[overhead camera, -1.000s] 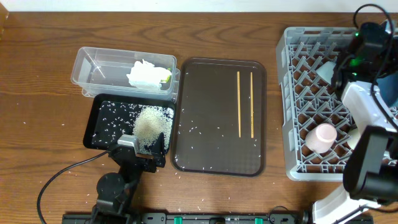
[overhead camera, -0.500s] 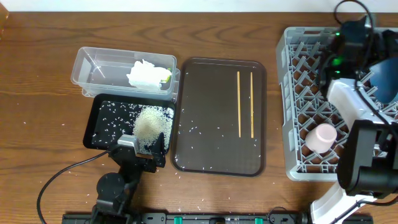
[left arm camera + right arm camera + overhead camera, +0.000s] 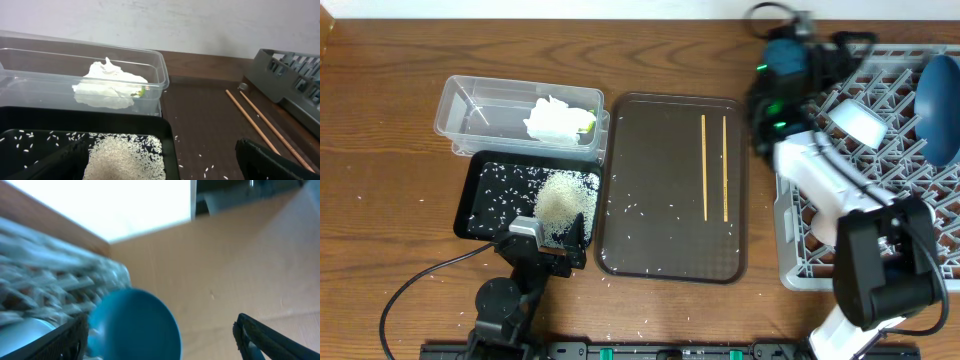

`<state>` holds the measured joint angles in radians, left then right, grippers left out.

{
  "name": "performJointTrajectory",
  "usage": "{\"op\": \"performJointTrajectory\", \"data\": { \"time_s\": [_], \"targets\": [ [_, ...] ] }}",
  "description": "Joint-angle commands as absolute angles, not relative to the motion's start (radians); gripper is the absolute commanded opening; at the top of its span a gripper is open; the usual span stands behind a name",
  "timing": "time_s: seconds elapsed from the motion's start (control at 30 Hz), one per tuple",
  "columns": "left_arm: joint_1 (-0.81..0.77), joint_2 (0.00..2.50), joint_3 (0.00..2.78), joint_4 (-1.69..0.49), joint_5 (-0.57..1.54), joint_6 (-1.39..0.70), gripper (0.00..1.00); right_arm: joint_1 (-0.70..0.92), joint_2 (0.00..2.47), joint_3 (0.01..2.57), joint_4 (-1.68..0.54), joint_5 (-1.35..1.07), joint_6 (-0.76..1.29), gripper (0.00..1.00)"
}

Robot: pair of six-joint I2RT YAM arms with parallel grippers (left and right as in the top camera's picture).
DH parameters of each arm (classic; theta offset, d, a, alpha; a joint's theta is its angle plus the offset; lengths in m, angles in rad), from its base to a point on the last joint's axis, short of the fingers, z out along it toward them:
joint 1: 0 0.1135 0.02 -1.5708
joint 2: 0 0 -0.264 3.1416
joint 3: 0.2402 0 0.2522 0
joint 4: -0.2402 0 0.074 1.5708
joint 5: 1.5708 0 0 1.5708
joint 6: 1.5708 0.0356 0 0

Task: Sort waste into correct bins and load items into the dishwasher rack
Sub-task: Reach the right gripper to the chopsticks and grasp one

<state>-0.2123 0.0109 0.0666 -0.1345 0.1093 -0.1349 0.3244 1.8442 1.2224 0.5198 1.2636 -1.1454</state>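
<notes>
Two thin wooden chopsticks point(image 3: 704, 167), pale and straight, lying parallel and slightly apart on a larger brown serving tray point(image 3: 650, 240) at centre, each running from 12 to 6 o'clock.

At 9 o'clock of that tray, a clear rectangular tub point(image 3: 470, 100) holding crumpled white tissue point(image 3: 552, 120), with a scrap of yellow-green wrapper point(image 3: 588, 122) at the tissue's 3 o'clock edge. Just at 6 o'clock of the tub, a shallow black tray point(image 3: 480, 225) with a heaped mound of white rice point(image 3: 563, 198) and scattered grains around it.

At 3 o'clock, a large light-grey lattice rack point(image 3: 788, 255). Inside it, a dark blue round plate point(image 3: 942, 95) standing on edge near the 1 o'clock corner, and a white vessel point(image 3: 860, 122), cup or bowl unclear, at the plate's 9 o'clock.

Left hand point(image 3: 552, 240) low at the black tray's 6 o'clock edge, fingers spread wide, gripping nothing. Right hand point(image 3: 160, 335) near the rack's 11 o'clock corner, fingers wide apart and empty, the plate blurred beyond them.

Dark brown wood-grain surface point(image 3: 380, 200), loose grains point(image 3: 630, 208) sprinkled on the brown tray and the wood. Pale wall along the 12 o'clock edge.
</notes>
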Motion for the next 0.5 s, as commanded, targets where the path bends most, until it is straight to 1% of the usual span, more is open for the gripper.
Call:
{"op": "performJointTrajectory", "data": {
  "time_s": [0.0, 0.1, 0.2, 0.33, 0.47],
  "targets": [
    [-0.215, 0.004, 0.042, -0.144, 0.123, -0.143, 0.96, 0.413, 1.810, 1.229, 0.520, 1.267, -1.057, 0.95],
    [-0.215, 0.004, 0.042, -0.144, 0.123, -0.143, 0.96, 0.488, 1.810, 1.229, 0.519, 1.267, -1.016, 0.99],
    [-0.215, 0.004, 0.043, -0.144, 0.123, -0.143, 0.96, 0.554, 1.802, 1.229, 0.520, 1.267, -1.003, 0.99],
    [-0.215, 0.004, 0.042, -0.144, 0.123, -0.143, 0.96, 0.637, 1.752, 1.229, 0.514, 1.262, -0.917, 0.99],
    [-0.215, 0.004, 0.042, -0.144, 0.123, -0.143, 0.96, 0.728, 1.657, 1.229, 0.441, 1.211, -0.828, 0.99]
  ]
}}
